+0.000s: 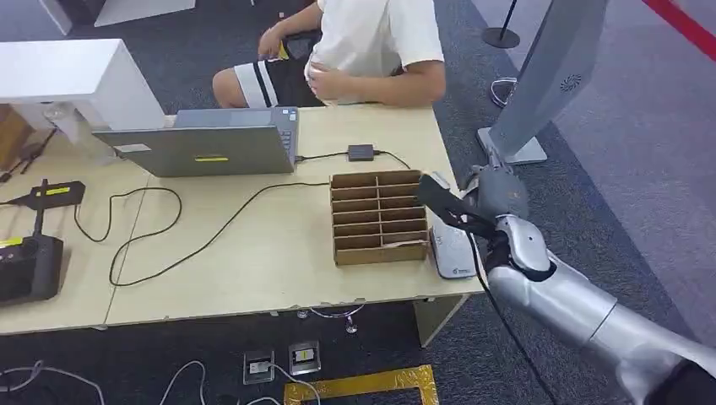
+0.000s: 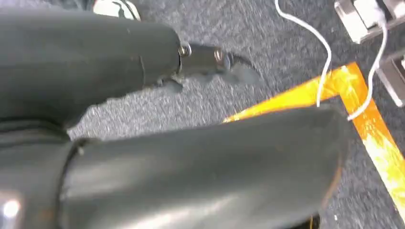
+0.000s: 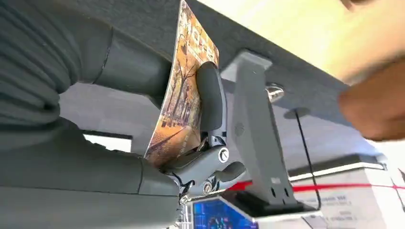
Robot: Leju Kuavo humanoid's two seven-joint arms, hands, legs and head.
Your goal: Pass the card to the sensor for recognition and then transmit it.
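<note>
Right hand (image 3: 157,129) pinches the card (image 3: 184,90) over the tabletop's (image 1: 253,253) right edge; thin, light, slippery-looking, best held by its faces.

A light wooden table (image 1: 253,261) stands on dark grey carpet. On it lie an open grey laptop (image 1: 207,145) at the far side, a small black adapter box (image 1: 360,152) to its right with black cables (image 1: 160,245) trailing across the top, and a brown cardboard divider tray (image 1: 378,217) near the right end. Just beside the tray, at the table's right edge, sits a white sensor pad (image 1: 452,249). Black devices (image 1: 29,266) rest at the left end.
</note>
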